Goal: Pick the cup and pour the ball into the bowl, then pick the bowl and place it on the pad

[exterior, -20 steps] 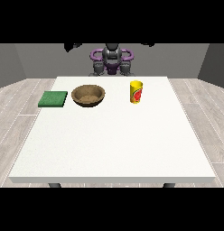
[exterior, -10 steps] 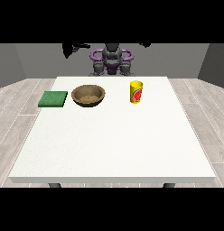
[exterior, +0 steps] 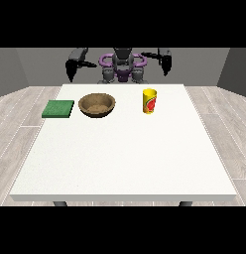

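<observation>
Hanging above table [exterior: 123, 154], robot hands apart.

At the top centre of the frame, the robot's grey hips and waist show, with the dark grey lower torso above. Purple rings curve out at both sides of the waist, and darker purple shows between the hips. The arms are dark grey to black, each ending in a black robot hand, one at the view's left [exterior: 71, 68] and one at the view's right [exterior: 166, 63].
</observation>
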{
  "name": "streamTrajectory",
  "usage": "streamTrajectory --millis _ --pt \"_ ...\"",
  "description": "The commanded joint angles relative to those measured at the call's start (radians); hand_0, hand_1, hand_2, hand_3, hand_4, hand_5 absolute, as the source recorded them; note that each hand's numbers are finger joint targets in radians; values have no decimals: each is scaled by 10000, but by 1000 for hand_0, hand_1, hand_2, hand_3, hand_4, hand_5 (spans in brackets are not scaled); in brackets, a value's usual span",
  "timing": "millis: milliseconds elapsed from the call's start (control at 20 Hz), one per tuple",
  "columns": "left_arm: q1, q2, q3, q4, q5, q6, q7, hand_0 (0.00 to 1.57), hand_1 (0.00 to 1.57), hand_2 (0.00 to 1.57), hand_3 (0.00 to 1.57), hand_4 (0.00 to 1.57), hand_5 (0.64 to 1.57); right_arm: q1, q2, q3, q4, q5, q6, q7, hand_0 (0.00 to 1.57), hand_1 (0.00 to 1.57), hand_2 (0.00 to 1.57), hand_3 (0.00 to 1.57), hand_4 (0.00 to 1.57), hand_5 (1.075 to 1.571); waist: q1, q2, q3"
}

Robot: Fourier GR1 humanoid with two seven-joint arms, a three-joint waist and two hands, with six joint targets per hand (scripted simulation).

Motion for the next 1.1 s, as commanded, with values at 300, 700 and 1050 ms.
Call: streamTrajectory --millis 300,700,1050 --pt "-1370 89 842 3454 -505 299 -1856 0 0 0 0 0 1266 -546 -750 -434 1292 -326 1056 -781 0 0 0 0 0 1563 -666 122 0" --pt "-2307 -135 1122 5581 -793 744 -3811 0 0 0 0 0 1238 -1322 -1383 -1163 2806 -637 1546 -1588 0 0 0 0 0 1563 -674 765 0" --pt "-2557 -207 1439 6995 -597 730 -5039 0 0 0 0 0 1262 -1071 -1497 -1499 3779 -781 2018 -2756 0 0 0 0 0 1559 -636 862 2"
